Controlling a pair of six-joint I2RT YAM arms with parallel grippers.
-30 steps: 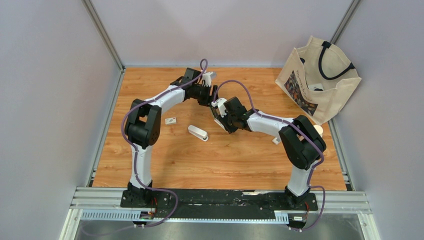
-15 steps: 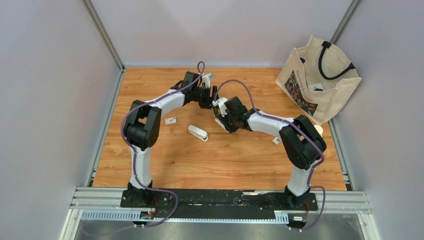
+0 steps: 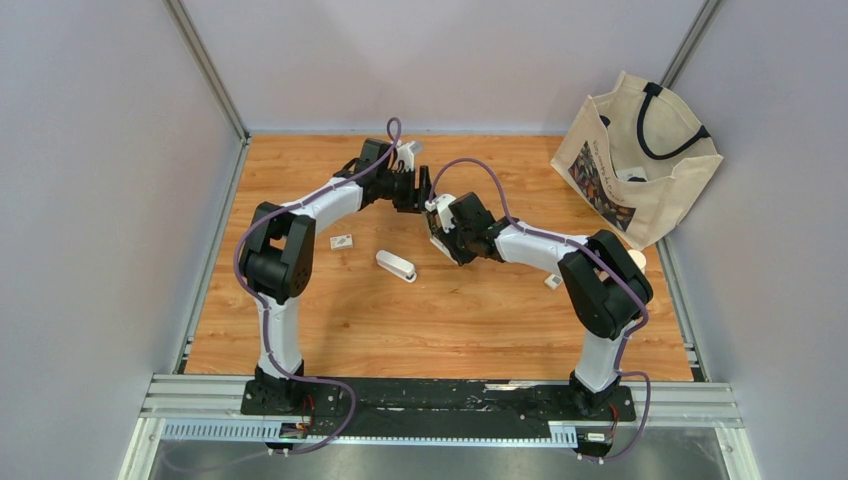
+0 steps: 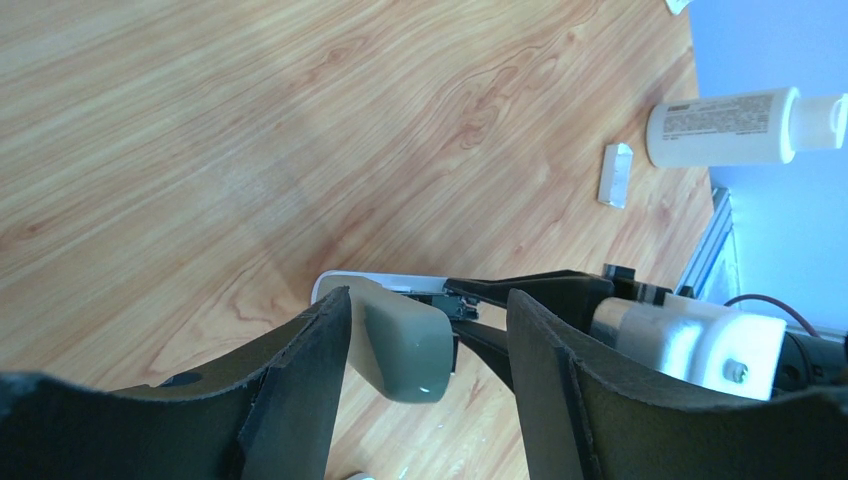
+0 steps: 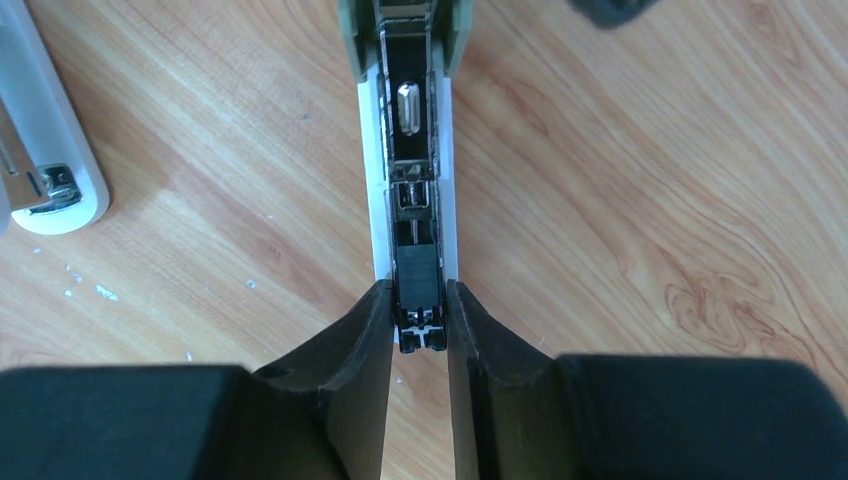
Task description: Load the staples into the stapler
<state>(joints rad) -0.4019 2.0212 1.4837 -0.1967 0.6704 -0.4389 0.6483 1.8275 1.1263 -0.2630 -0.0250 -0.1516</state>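
In the right wrist view my right gripper (image 5: 418,292) is shut on the front end of the black magazine of an open stapler (image 5: 413,190). Its white base lies below and its green lid (image 5: 405,25) runs off the top edge. My left gripper (image 4: 428,300) is open around the tip of that green lid (image 4: 400,340). The lid rests against the left finger (image 4: 300,380), with a gap to the other finger. No staples show in these views. In the top view both grippers meet at the back middle of the table (image 3: 300,330).
A second white stapler (image 3: 396,266) lies on the wood left of the right gripper, with a small flat box (image 3: 342,240) further left. A white bottle (image 4: 740,125) and a small white piece (image 4: 617,175) lie to the right. A tote bag (image 3: 640,160) leans at the back right.
The left arm has swung a little to the left and its wrist has turned over the stapler. The right arm and the held stapler have stayed where they were.
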